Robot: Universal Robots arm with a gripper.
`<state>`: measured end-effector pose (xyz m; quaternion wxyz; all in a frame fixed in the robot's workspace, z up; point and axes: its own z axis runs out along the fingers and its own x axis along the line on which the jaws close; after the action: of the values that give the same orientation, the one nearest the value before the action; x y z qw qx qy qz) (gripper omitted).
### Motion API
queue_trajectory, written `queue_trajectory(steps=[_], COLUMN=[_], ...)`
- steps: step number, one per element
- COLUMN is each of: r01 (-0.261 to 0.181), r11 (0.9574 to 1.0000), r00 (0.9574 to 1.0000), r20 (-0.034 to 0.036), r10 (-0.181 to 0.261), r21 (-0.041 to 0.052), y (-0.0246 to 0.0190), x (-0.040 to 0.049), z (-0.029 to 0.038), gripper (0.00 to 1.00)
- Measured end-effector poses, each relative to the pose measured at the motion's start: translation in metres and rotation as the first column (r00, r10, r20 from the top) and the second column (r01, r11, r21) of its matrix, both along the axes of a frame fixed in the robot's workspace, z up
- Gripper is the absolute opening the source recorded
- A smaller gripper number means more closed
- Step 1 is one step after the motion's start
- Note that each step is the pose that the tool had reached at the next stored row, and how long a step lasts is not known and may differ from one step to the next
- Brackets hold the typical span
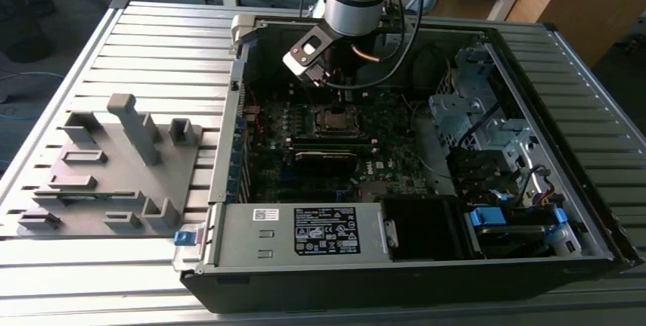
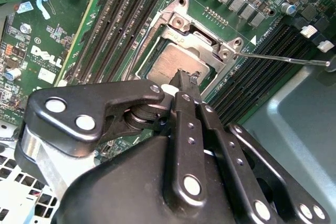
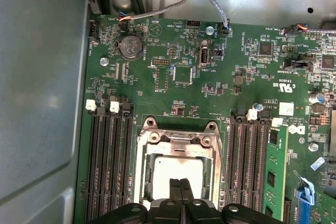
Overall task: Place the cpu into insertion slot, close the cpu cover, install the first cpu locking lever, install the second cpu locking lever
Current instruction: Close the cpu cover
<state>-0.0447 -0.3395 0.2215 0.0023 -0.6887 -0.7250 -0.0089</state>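
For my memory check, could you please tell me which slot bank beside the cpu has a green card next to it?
The bank farther from the grey case wall; the other bank borders that wall.

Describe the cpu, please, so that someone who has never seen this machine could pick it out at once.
In the open computer case lies a green motherboard, and on it two banks of long black memory slots flank a silver cpu cover. The cpu is the silver-grey square in that frame's window, beneath the gripper; unlike its long, narrow black neighbours, it is flat, square and metal-topped.
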Motion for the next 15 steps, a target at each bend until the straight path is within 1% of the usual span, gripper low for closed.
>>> queue_trajectory(steps=[2, 4, 9, 15], r01=[-0.003, -0.016, -0.073, -0.075], r11=[1.0, 0.9999, 0.9973, 0.9972], r00=[1.0, 0.9999, 0.9973, 0.9972], r20=[0.0, 0.0, 0.0, 0.0], r10=[0.003, 0.016, 0.073, 0.075], r21=[0.0, 0.0, 0.0, 0.0], y=[0.0, 0.0, 0.0, 0.0], x=[0.0, 0.0, 0.0, 0.0], z=[0.0, 0.0, 0.0, 0.0], gripper=[0.1, 0.1, 0.1, 0.1])
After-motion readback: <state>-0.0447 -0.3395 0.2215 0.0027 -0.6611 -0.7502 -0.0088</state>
